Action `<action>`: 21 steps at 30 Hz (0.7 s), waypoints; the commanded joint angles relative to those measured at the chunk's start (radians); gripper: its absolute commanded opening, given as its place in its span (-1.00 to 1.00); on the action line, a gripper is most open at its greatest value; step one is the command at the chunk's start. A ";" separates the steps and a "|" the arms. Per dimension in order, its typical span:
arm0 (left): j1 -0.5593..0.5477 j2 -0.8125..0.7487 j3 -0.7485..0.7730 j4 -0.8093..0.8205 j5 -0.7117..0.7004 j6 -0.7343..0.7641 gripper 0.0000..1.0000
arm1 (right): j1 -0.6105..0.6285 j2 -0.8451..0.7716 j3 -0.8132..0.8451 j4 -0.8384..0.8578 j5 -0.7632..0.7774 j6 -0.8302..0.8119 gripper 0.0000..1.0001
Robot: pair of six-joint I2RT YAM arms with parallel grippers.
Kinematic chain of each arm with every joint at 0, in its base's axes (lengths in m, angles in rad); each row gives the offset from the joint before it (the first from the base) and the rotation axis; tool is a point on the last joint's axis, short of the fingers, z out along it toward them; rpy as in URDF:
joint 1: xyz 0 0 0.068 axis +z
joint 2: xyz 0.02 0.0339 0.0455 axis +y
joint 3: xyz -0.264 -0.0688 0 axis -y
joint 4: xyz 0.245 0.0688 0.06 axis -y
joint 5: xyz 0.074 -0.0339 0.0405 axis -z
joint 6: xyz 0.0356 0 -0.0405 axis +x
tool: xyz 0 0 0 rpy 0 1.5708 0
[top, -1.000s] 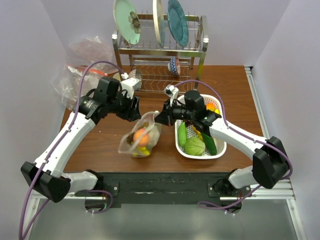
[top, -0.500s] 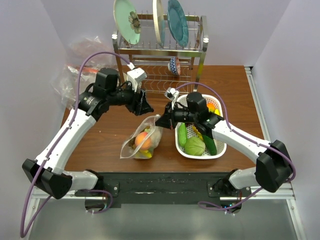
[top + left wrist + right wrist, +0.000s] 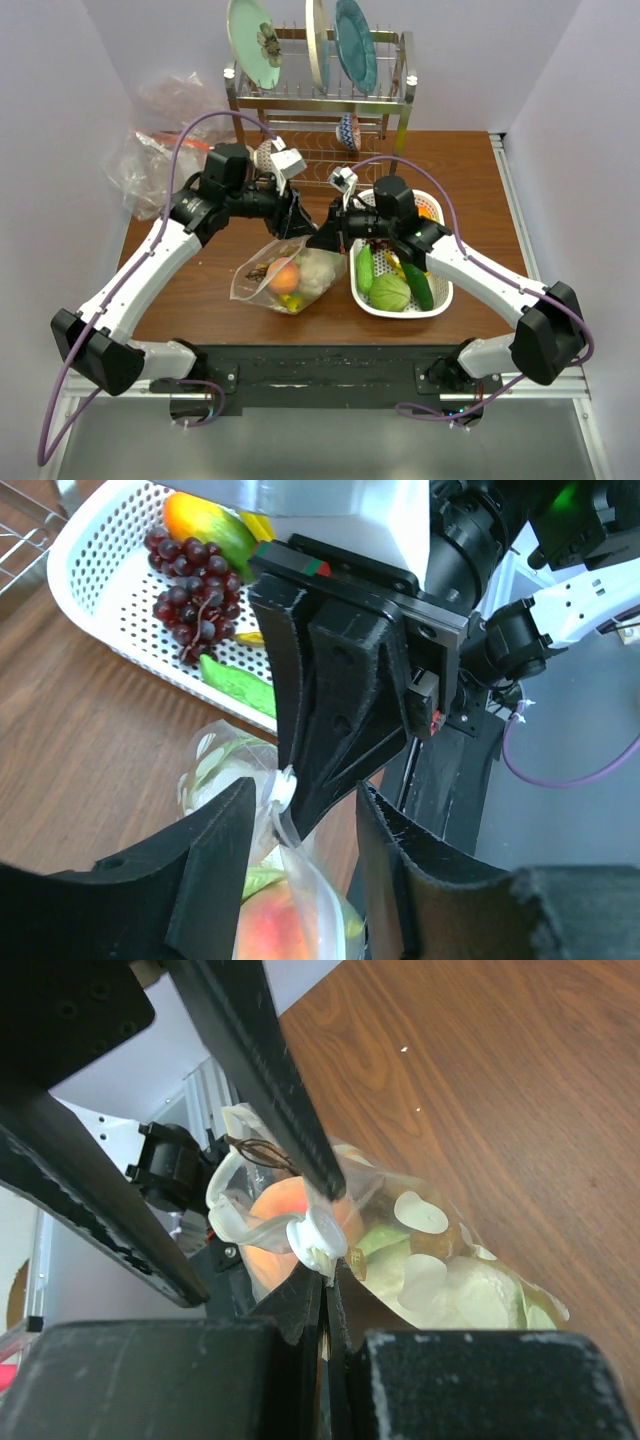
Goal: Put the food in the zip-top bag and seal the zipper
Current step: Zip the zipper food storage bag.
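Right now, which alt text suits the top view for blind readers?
The right gripper pinches the top edge of a dotted bag of toy food on a wooden table; the left gripper is close beside it. A white basket stands beside the bag.

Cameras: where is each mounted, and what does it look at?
Top external: above and behind, looking down on the table; both arms show.
Left wrist: on the left arm, looking past its left fingers at the zip-top bag and basket.
Right wrist: on the right arm, its right fingers pinching the bag.
Shared: both wrist views show the bag and the other arm's fingers.
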 commanded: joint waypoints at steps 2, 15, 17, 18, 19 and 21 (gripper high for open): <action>-0.015 0.007 -0.020 0.055 0.037 0.018 -0.11 | 0.004 -0.037 0.049 0.005 -0.039 0.027 -1.00; -0.026 0.019 -0.037 0.060 0.023 0.023 -0.38 | 0.006 -0.037 0.051 0.016 -0.070 0.044 -1.00; -0.028 0.017 -0.041 0.060 0.026 0.021 -0.41 | 0.004 -0.040 0.051 0.015 -0.068 0.044 -1.00; -0.028 0.019 -0.043 0.057 0.026 0.021 -0.40 | 0.004 -0.041 0.051 0.015 -0.068 0.044 -1.00; -0.029 0.017 -0.044 0.055 0.026 0.025 -0.38 | 0.004 -0.040 0.051 0.015 -0.067 0.044 -1.00; -0.031 0.017 -0.046 0.050 0.021 0.026 -0.47 | 0.004 -0.040 0.049 0.015 -0.065 0.044 -1.00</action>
